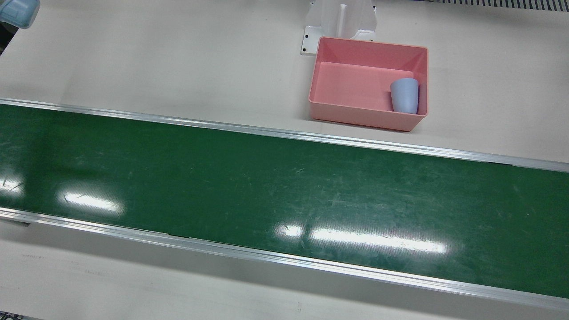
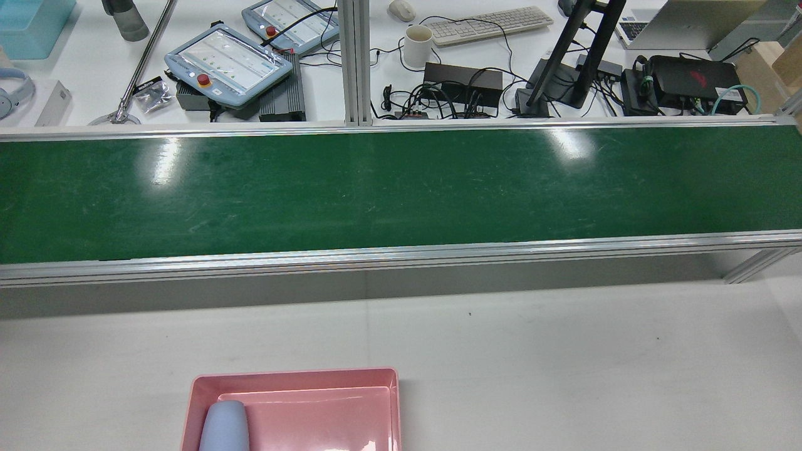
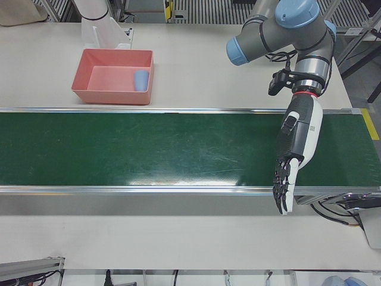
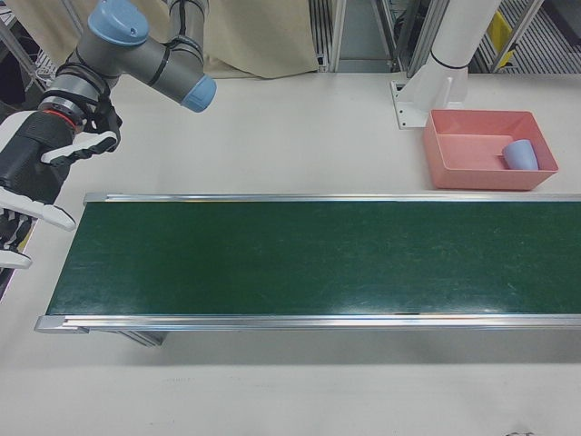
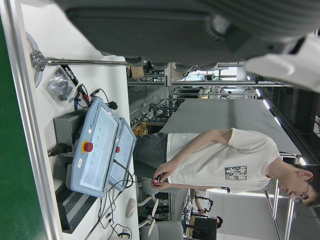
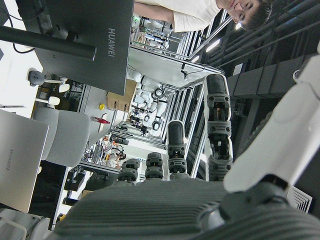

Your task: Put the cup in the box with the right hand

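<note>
A pale blue cup (image 1: 405, 95) lies on its side inside the pink box (image 1: 338, 113), against one end wall. It also shows in the rear view (image 2: 224, 427), the left-front view (image 3: 141, 79) and the right-front view (image 4: 520, 155). My right hand (image 4: 32, 182) is open and empty at the far end of the belt, far from the box (image 4: 454, 173). My left hand (image 3: 296, 152) is open and empty, fingers pointing out nearly level over the belt's other end.
The green conveyor belt (image 1: 266, 195) runs across the table with metal rails. An arm pedestal (image 1: 340, 22) stands just behind the box. A desk with teach pendants (image 2: 229, 62), a keyboard and a monitor stand lies beyond the belt.
</note>
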### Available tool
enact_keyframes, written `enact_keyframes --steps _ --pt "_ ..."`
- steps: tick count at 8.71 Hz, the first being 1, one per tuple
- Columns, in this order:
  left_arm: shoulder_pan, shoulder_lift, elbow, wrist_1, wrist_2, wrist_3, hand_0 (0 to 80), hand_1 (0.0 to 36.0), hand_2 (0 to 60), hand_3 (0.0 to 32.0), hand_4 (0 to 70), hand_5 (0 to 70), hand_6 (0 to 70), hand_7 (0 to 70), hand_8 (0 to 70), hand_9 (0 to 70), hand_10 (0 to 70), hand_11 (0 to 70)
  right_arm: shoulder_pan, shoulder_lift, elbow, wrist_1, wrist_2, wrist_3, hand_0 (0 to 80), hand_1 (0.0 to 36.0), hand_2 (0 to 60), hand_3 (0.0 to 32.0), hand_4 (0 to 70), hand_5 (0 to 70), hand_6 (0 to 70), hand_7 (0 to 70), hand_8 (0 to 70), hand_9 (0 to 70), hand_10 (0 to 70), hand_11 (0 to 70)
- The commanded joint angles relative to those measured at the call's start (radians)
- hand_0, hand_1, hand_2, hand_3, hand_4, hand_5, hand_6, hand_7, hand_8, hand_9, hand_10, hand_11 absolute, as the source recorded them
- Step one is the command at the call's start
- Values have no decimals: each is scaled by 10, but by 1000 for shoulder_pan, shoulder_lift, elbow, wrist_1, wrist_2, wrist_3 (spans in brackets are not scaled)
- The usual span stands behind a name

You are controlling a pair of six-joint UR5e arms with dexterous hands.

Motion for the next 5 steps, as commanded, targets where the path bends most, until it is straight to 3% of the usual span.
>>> enact_keyframes --steps 1,5 --pt "0 0 0 0 0 0 0 0 0 0 0 0 0 0 0 0 0 0 7 -7 -2 1 -4 2 458 0 0 0 608 2 93 421 40 133 51 71" --pt "-1 0 0 0 0 0 0 0 0 0 0 0 0 0 0 0 0 0 14 -70 3 6 -1 8 460 0 0 0 570 6 95 423 45 138 55 79"
